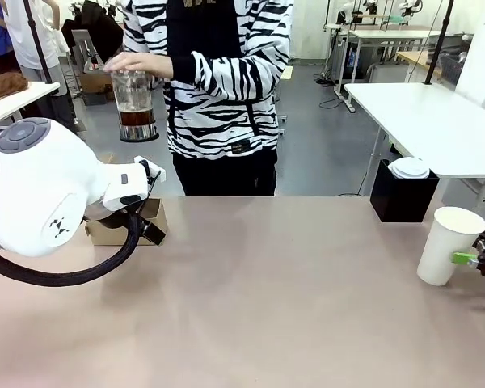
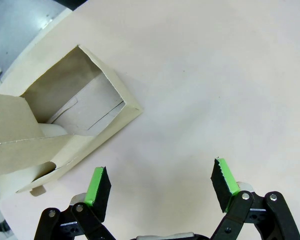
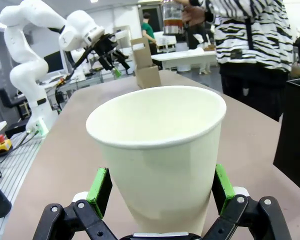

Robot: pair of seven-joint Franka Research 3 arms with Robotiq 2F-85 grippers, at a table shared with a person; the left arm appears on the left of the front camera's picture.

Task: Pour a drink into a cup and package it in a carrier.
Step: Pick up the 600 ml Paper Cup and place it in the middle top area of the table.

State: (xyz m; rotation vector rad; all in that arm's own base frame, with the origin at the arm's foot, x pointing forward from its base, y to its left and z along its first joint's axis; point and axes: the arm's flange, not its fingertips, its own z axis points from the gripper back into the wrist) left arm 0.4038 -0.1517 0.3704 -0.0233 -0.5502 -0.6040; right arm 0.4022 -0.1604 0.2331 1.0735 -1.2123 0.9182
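Observation:
A person at the far side holds a clear glass jug (image 1: 135, 89) up in the air, with the dark drink (image 1: 135, 118) in its lower part. The white paper cup (image 1: 449, 245) stands on the table at the right, its top open and without a lid. My right gripper (image 3: 160, 187) is open with the cup (image 3: 160, 150) between its fingers, one green pad (image 1: 464, 259) beside the cup's wall. The brown cardboard carrier (image 1: 157, 215) sits at the left, partly behind my left arm. My left gripper (image 2: 160, 175) hangs open just beside the carrier (image 2: 85, 100), holding nothing.
A black box (image 1: 400, 200) with a stack of flat white lids (image 1: 409, 167) stands on the table's far right edge. A white table (image 1: 436, 121) is behind it. The middle of the brown tabletop (image 1: 283, 283) is bare.

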